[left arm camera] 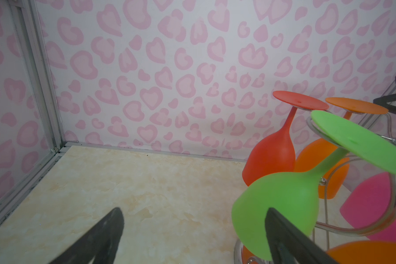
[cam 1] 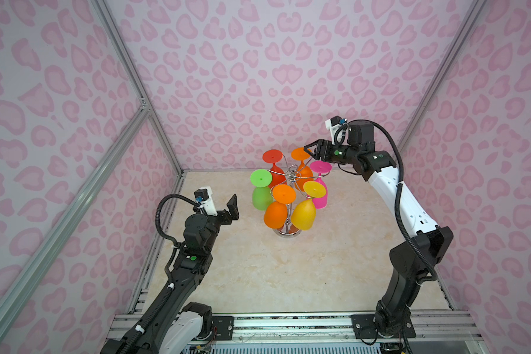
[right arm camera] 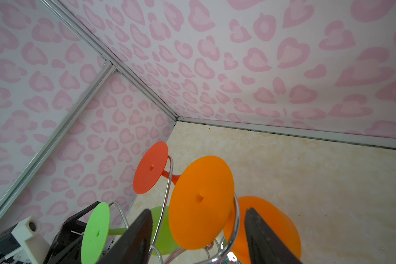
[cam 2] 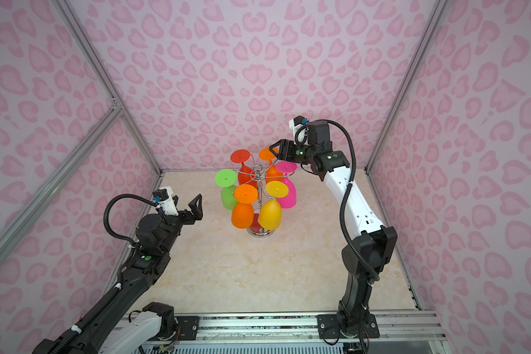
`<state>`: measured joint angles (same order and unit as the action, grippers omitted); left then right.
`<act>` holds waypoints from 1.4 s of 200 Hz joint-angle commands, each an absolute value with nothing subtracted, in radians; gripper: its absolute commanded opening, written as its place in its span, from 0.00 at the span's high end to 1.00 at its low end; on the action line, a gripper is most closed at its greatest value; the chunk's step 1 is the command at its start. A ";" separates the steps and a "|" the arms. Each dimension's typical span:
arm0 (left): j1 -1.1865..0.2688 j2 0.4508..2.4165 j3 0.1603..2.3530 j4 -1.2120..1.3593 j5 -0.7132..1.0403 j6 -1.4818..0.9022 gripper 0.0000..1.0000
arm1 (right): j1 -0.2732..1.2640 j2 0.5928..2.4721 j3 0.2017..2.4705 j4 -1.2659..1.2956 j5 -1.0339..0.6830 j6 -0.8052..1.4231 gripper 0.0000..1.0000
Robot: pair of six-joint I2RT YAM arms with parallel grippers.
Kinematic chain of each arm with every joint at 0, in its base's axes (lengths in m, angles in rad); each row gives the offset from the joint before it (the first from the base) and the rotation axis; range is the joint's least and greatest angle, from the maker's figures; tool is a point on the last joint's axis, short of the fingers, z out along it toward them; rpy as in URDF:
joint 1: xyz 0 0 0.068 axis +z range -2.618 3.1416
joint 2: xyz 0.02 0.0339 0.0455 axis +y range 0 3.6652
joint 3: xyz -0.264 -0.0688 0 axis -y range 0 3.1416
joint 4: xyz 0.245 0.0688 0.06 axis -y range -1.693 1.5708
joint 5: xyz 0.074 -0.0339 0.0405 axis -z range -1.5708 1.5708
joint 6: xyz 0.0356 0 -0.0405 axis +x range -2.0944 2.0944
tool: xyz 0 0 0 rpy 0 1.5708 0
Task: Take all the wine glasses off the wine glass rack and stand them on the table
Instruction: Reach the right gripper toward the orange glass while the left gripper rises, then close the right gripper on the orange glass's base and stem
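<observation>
**Wine glass rack fully hung; right end effector astride one glass**

Location: the rack stands on the table, about mid-width and toward the back wall. Six coloured glasses hang upside down from its hooks.

Right side: the right end effector is at the far orange wine glass, on the rack's wall-side edge. The right wrist view shows its fingers parted, one on each side of the foot disc. A gap shows on both sides, so nothing is gripped.

Left side: the left end effector is released, jaws wide, near the green glass without contact.

Room: a broad stretch of open table lies between the rack and the near rail. The back wall stands close behind the rack.
</observation>
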<state>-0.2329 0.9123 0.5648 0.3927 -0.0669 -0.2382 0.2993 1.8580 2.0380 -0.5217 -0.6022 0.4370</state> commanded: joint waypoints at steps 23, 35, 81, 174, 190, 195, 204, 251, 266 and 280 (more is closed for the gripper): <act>-0.233 0.905 0.569 0.400 -0.060 -0.237 0.02 | 0.301 1.881 2.062 -0.526 -0.597 0.428 0.35; -0.233 0.904 0.569 0.399 -0.061 -0.238 0.02 | 0.302 1.888 2.070 -0.530 -0.599 0.427 0.35; -0.232 0.904 0.566 0.397 -0.063 -0.233 0.02 | 0.308 1.907 2.090 -0.535 -0.609 0.427 0.35; -0.233 0.913 0.563 0.399 -0.060 -0.237 0.02 | 0.323 1.906 2.092 -0.519 -0.633 0.427 0.36; -0.233 0.913 0.561 0.400 -0.061 -0.236 0.02 | 0.327 1.905 2.093 -0.517 -0.639 0.430 0.36; -0.233 0.913 0.560 0.400 -0.061 -0.237 0.02 | 0.328 1.905 2.093 -0.516 -0.640 0.429 0.36; -0.233 0.915 0.561 0.400 -0.061 -0.236 0.02 | 0.330 1.904 2.091 -0.514 -0.641 0.428 0.36; -0.233 0.915 0.559 0.399 -0.062 -0.238 0.02 | 0.332 1.899 2.074 -0.529 -0.636 0.424 0.42; -0.233 0.916 0.560 0.398 -0.061 -0.237 0.02 | 0.332 1.900 2.074 -0.545 -0.622 0.415 0.50; -0.233 0.917 0.560 0.398 -0.061 -0.240 0.02 | 0.332 1.901 2.074 -0.559 -0.612 0.407 0.55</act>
<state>-0.2329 0.9142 0.5632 0.3920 -0.0673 -0.2371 0.3317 1.8999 2.0811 -0.5327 -0.6209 0.4290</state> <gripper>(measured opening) 0.978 0.482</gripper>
